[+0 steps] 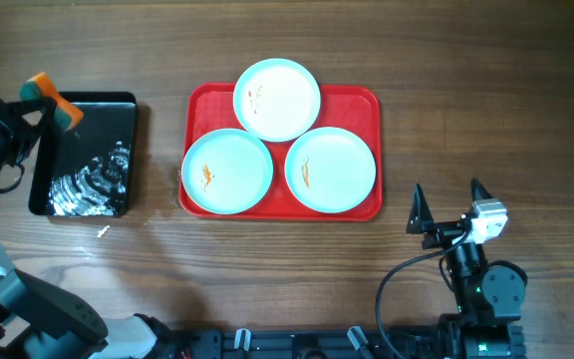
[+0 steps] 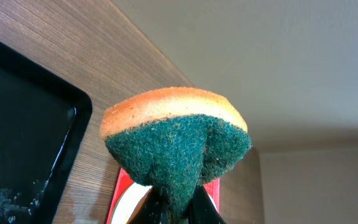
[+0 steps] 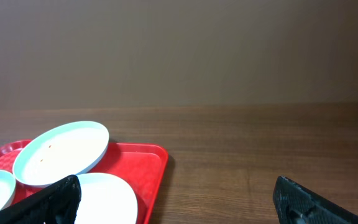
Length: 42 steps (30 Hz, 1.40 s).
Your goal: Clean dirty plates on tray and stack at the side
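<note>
Three pale-blue plates lie on the red tray point(image 1: 357, 100): one at the back point(image 1: 277, 98) resting partly on the other two, one front left point(image 1: 226, 172) and one front right point(image 1: 331, 169), each with small orange smears. My left gripper point(image 1: 52, 108) is shut on an orange and green sponge point(image 2: 176, 140), held over the black tray's top-left corner. My right gripper point(image 1: 449, 206) is open and empty, in front of and to the right of the red tray point(image 3: 143, 167).
A black glossy tray point(image 1: 93, 125) with white foam point(image 1: 90, 179) sits at the left. A small white spot marks the wood just in front of the black tray. The table's front edge holds the arm bases and cables.
</note>
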Motion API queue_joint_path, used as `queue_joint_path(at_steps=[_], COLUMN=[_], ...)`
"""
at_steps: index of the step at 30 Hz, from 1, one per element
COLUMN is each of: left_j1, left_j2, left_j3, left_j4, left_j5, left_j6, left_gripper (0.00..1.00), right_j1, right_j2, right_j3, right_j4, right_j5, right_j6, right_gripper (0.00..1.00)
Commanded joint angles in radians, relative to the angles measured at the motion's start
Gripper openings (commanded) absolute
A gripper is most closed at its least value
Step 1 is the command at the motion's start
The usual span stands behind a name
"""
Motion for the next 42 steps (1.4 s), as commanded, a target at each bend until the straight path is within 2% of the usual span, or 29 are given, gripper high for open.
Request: queue_joint_path(at_steps=[1, 17, 19, 20, 21, 23, 24, 26, 27, 29, 31, 34, 36, 38, 41, 42], left_j1=[0.003, 0.003, 0.003, 0.001, -0.006, -0.012, -0.012, -0.012, -0.014, -0.028, -0.086, -0.113, -0.095, -0.083, -0.092, -0.106], left_j2=[-0.012, -0.011, -0.011, -0.009, -0.002, 0.011, 0.015, 0.012, 0.013, 0.017, 0.085, 0.151, 0.118, 0.056, 0.047, 0.082], left_j3=[0.003, 0.003, 0.003, 0.003, 0.003, 0.003, 0.003, 0.003, 0.003, 0.001, -0.039, -0.07, -0.028, 0.017, 0.006, -0.016], left_j4=[0.004, 0.04, 0.068, 0.066, 0.064, 0.09, 0.136, 0.301, 0.349, 0.325, 0.234, 0.246, 0.304, 0.322, 0.261, 0.218], left_j5=[0.038, 0.004, -0.004, -0.066, -0.199, -0.286, -0.267, -0.11, -0.084, -0.111, -0.286, -0.269, -0.186, -0.187, -0.332, -0.386], left_j6=[-0.005, 0.008, 0.151, 0.235, 0.285, 0.296, 0.29, 0.266, 0.229, 0.241, 0.317, 0.313, 0.247, 0.232, 0.258, 0.325], left_gripper=[0.04, 0.04, 0.04, 0.04, 0.04, 0.04, 0.04, 0.04, 0.04, 0.04, 0.04, 0.04, 0.04, 0.04, 0.04, 0.04], right_j1=[-0.005, -0.005, -0.005, -0.005, -0.005, -0.005, -0.005, -0.005, -0.005, -0.005, -0.005, -0.005, -0.005, -0.005, -0.005, -0.005], right_j2=[-0.006, -0.006, -0.006, -0.006, -0.006, -0.006, -0.006, -0.006, -0.006, -0.006, -0.006, -0.006, -0.006, -0.006, -0.006, -0.006], right_j3=[-0.001, -0.001, -0.001, -0.001, -0.001, -0.001, -0.001, -0.001, -0.001, -0.001, -0.001, -0.001, -0.001, -0.001, -0.001, -0.001], right_j4=[0.005, 0.005, 0.005, 0.005, 0.005, 0.005, 0.005, 0.005, 0.005, 0.005, 0.005, 0.005, 0.005, 0.005, 0.005, 0.005], right_j5=[0.014, 0.014, 0.014, 0.014, 0.014, 0.014, 0.014, 0.014, 0.014, 0.014, 0.014, 0.014, 0.014, 0.014, 0.014, 0.014], right_j6=[-0.018, -0.018, -0.018, -0.019, -0.018, -0.018, -0.018, -0.018, -0.018, -0.018, -0.018, -0.018, -0.018, -0.018, -0.018, -0.018], right_gripper=[1.0, 1.0, 1.0, 1.0, 1.0, 1.0, 1.0, 1.0, 1.0, 1.0, 1.0, 1.0, 1.0, 1.0, 1.0, 0.99])
